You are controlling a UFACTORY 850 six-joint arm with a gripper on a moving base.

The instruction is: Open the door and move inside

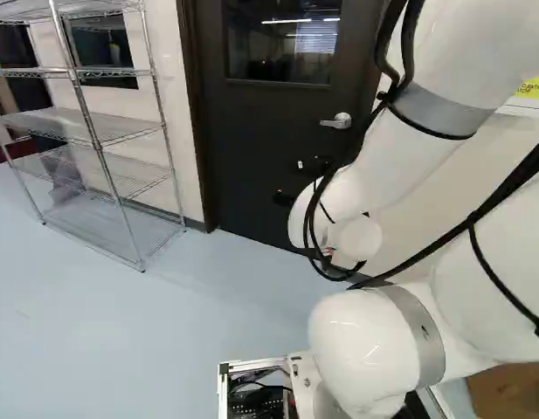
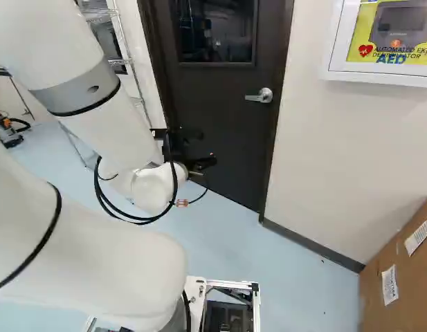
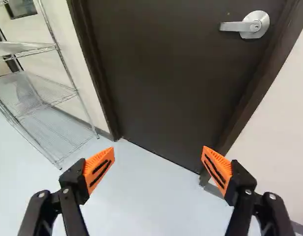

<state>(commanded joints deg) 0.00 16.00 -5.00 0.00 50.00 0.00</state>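
The dark door (image 1: 260,157) stands closed in its frame, with a window in its upper part. Its silver lever handle (image 2: 260,96) is on the door's right side. My black gripper (image 2: 192,155) is in front of the door, lower than the handle. In the wrist view the gripper (image 3: 157,169) is open, its orange-padded fingers wide apart with nothing between them. The door (image 3: 166,73) fills the view ahead, and the handle (image 3: 247,25) lies well beyond the fingers, up toward the door's right edge.
A wire shelf rack (image 1: 103,144) stands against the wall left of the door. Right of the door, a white AED cabinet (image 2: 379,77) hangs on the wall (image 2: 338,152). A cardboard box (image 2: 400,277) stands at the right of the right base view.
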